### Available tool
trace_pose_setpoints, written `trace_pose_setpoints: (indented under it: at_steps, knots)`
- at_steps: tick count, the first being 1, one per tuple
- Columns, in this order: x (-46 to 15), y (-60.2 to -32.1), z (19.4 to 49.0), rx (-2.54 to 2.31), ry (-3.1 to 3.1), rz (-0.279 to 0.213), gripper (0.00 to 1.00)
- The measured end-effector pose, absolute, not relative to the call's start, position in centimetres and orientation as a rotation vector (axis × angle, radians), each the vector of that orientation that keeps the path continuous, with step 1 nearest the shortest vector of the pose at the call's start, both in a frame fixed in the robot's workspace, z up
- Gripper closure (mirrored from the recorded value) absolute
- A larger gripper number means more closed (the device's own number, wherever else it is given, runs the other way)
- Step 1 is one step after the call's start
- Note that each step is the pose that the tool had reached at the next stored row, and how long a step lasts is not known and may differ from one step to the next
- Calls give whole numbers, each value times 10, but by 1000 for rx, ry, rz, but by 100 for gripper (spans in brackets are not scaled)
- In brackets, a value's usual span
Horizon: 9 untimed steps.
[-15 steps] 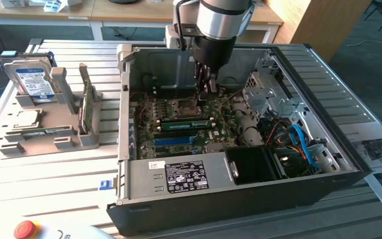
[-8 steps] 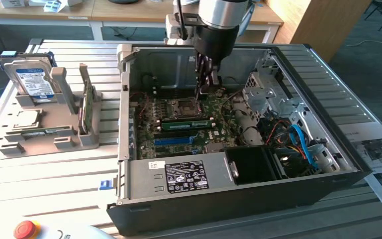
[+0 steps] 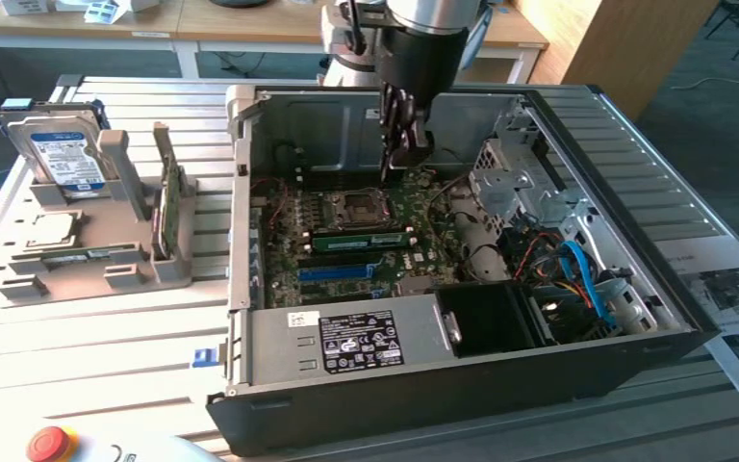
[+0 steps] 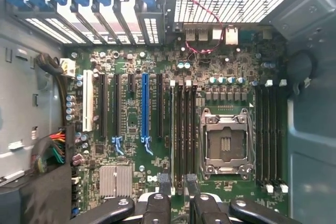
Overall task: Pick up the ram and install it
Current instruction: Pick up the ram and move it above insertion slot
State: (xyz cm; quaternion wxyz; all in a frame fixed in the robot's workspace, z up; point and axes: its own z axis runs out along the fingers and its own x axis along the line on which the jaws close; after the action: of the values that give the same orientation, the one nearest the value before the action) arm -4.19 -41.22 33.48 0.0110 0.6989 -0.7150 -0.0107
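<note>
1. Grey plastic holder (image 3: pixel 100 274) sits on the slatted metal bench (image 3: pixel 88 356) at the exterior view's left, beside the computer case. It carries one silver hard drive (image 3: pixel 64 154) standing upright and one square CPU chip (image 3: pixel 51 228) lying flat. One narrow strip with a pale label (image 3: pixel 81 255) lies flat in front of the chip; I cannot tell what that strip is.
2. One red button (image 3: pixel 49 443) shows at the bench's near edge, below the holder.
3. One black computer case (image 3: pixel 472 395) lies open in the middle, its motherboard (image 3: pixel 286 250) facing up. One silver box with a black label (image 3: pixel 344 342) sits along its near wall.
4. On the board I count one empty CPU socket (image 3: pixel 350 205), one blue expansion slot (image 3: pixel 342 273) and one white slot (image 4: pixel 87 100). There are two banks of memory slots, one on each side of the socket.
5. The ram (image 3: pixel 359 241) is one green stick seated in a memory slot, between the socket and the blue slot.
6. My end effector (image 3: pixel 406 159) hangs over the board, above the socket and the ram, touching neither. Its two fingers (image 4: pixel 165 195) are partly open and hold nothing. In the wrist view they straddle the memory bank that has the ram.
7. Further right in the case lies one blue cable (image 3: pixel 581 274) among thinner wires.
8. Printed sheets (image 3: pixel 735 294) lie on the bench at the exterior view's right.
</note>
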Motion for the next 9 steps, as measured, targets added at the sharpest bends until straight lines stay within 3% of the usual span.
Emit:
trace_pose_setpoints:
  at_steps: [9]
  knots:
    - [-42, -412, 355, 2180, -2230, -33, 75]
